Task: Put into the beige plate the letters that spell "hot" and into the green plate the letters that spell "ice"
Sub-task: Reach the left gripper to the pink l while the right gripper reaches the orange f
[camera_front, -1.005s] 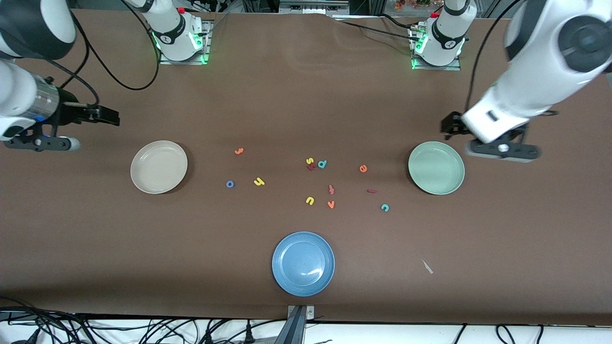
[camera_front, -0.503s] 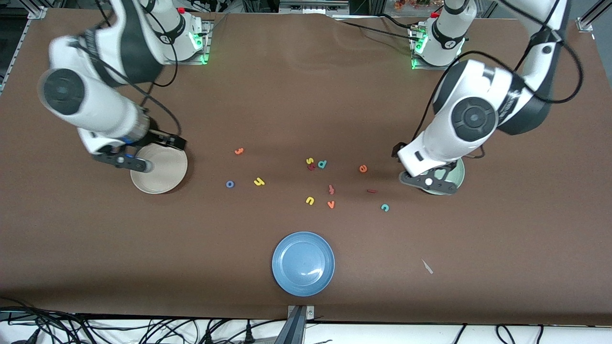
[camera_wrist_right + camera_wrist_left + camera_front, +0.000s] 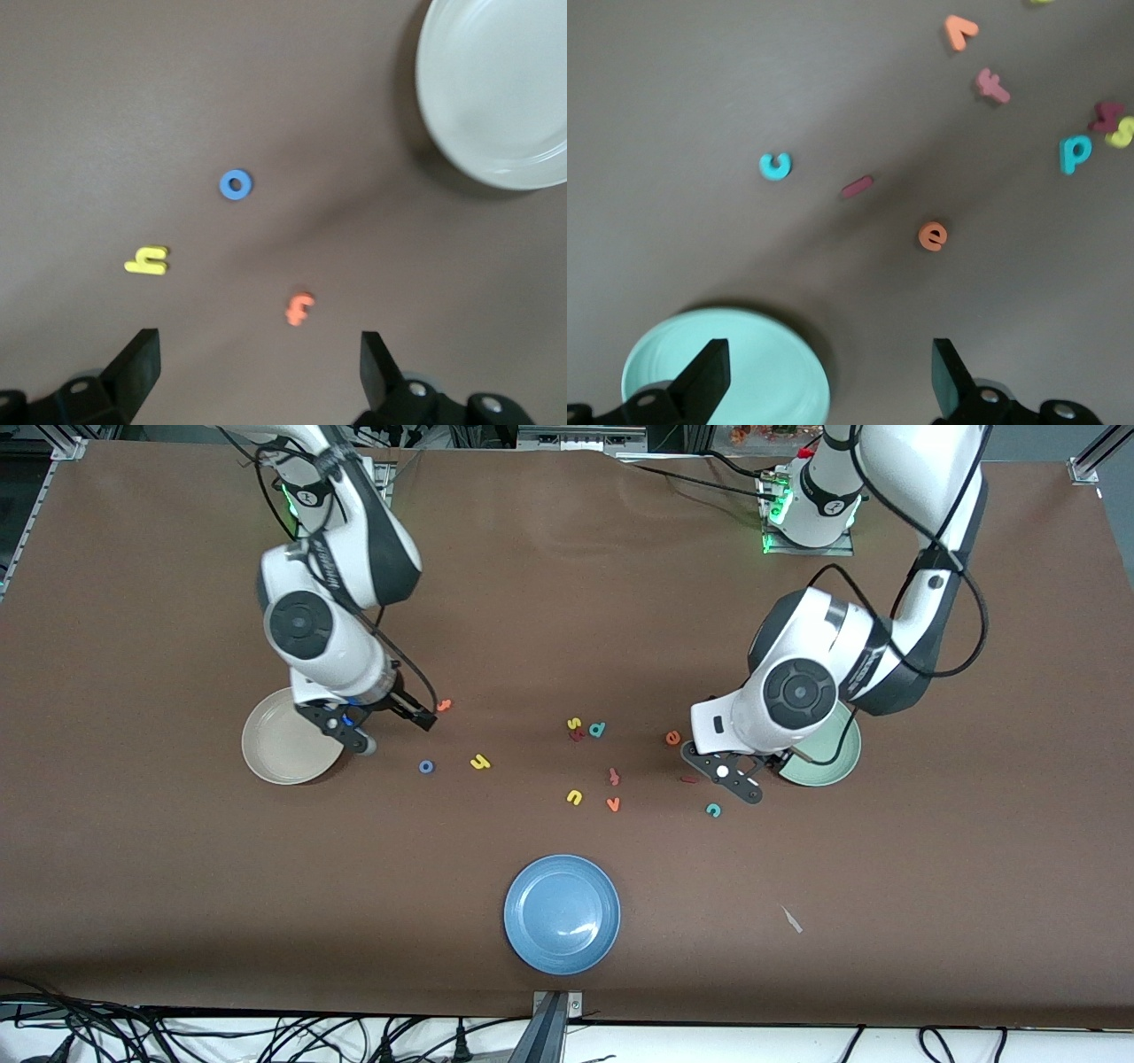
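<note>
Read the dial flat on the desk [image 3: 177, 886], twelve toward the arm bases, six toward the front camera, three toward the left arm's end.

Your right tool [image 3: 257, 341] hangs wide open with nothing in it, over the desk at the rim of the beige plate [image 3: 279, 748], which lies at about nine from it. The orange t [image 3: 443, 705] is near at two, the blue o [image 3: 426, 766] at four, and the yellow h [image 3: 480, 762] just past the o, toward three. Nothing lies between the tool and these three.

Your left tool [image 3: 830, 350] is also wide open and holds nothing. It hangs over the desk at the rim of the green plate [image 3: 837, 766], which lies at about two, partly covered by the arm. The dark red i [image 3: 689, 779] lies close at nine, the orange e [image 3: 673, 737] at ten, and the teal c [image 3: 713, 810] near at seven.

Between the two groups sit the spare letters:
- a yellow s [image 3: 574, 724], a teal d [image 3: 597, 730] and a dark red letter [image 3: 578, 735], bunched together
- a reddish hooked letter [image 3: 613, 777], a yellow u [image 3: 574, 797] and an orange v [image 3: 612, 804], at five to six from that bunch

The hooked letter and the v are the spares nearest the i.

All six wanted letters lie on the bare desk, outside both plates. A blue plate [image 3: 562, 913] sits at six from the spares, well apart, and a pale scrap [image 3: 792, 919] lies toward the left arm's end of it.
</note>
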`<state>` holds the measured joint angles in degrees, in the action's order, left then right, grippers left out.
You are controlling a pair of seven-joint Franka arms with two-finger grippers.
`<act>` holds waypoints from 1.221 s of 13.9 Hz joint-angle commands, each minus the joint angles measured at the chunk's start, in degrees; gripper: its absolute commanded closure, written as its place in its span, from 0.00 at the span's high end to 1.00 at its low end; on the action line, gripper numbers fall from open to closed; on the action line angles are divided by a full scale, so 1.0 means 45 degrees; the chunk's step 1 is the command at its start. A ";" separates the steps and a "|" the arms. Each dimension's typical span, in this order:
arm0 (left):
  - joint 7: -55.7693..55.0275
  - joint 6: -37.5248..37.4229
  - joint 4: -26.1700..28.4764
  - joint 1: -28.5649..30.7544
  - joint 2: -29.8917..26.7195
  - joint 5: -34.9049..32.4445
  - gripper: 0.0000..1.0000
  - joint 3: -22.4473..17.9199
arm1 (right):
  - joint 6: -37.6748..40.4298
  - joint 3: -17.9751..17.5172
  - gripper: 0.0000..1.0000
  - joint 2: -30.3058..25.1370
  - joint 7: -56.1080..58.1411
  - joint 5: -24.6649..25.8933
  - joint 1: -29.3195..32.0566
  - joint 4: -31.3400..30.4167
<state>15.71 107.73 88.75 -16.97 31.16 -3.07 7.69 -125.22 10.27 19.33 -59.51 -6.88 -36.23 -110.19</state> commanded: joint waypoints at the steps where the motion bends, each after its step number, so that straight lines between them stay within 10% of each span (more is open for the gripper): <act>1: 0.1932 0.0784 -0.0289 -0.0096 0.0827 0.0135 1.00 -0.0107 | -0.2011 -0.0014 1.00 0.0020 -0.1323 -0.0209 -0.0309 -0.1308; 7: 0.5621 0.3689 -0.0133 -0.0351 0.2077 0.0037 1.00 -0.0107 | -0.4826 -0.0426 1.00 0.0039 -0.2186 -0.0267 -0.0309 -0.3420; 11: 0.6704 0.4126 -0.0055 -0.0350 0.2196 0.0018 0.48 -0.0107 | -0.5454 -0.0679 1.00 0.0604 -0.2633 -0.0501 -0.0309 -0.3735; 17: 0.9395 0.5177 0.0315 -0.0234 0.2664 -0.0022 0.45 -0.0126 | -0.5748 -0.0758 0.99 0.1405 -0.2635 -0.1380 -0.0250 -0.3618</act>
<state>53.20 128.03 89.03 -18.25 42.42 -3.11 7.50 -150.21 7.06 24.79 -71.18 -11.82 -37.51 -126.73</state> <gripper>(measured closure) 0.564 0.009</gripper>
